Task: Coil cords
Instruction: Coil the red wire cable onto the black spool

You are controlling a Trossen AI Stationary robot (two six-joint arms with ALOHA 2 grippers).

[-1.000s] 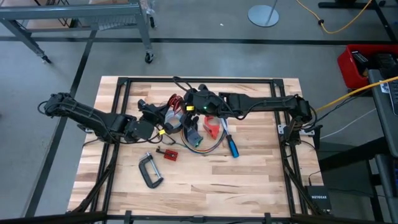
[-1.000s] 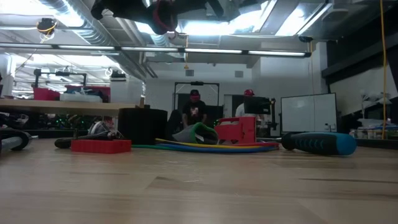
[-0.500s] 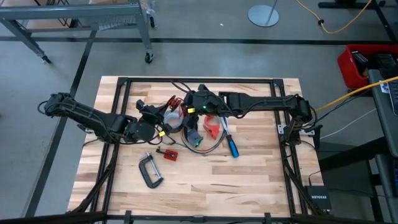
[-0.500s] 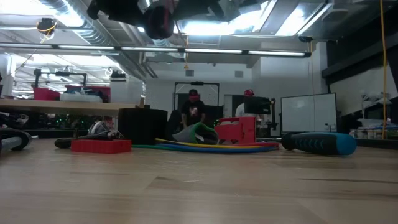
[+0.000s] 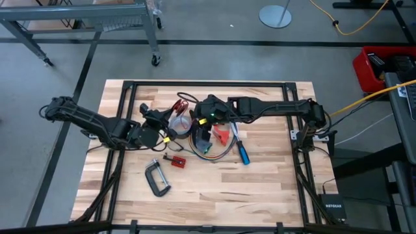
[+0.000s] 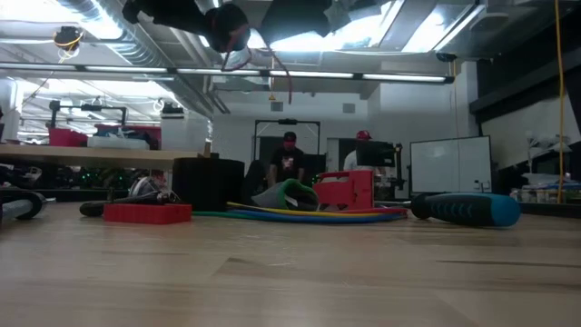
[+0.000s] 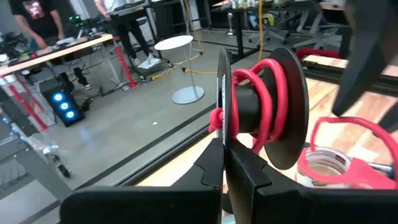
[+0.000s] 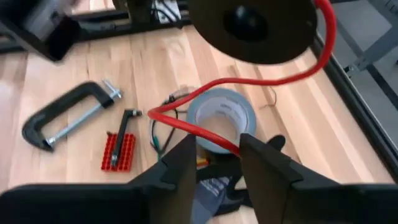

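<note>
The red cord is sitting partly wound on a black spool, raised above the table near its middle, with the free end arcing off past the grey tape roll. The left gripper is pinching one flange of the spool, jaws fully closed on it. At about three o'clock from the spool, the right gripper is standing with fingers parted, the cord running between them, unclamped. I'd judge winding is underway; next, the right jaws need to close on the loose tail and carry it round the spool.
</note>
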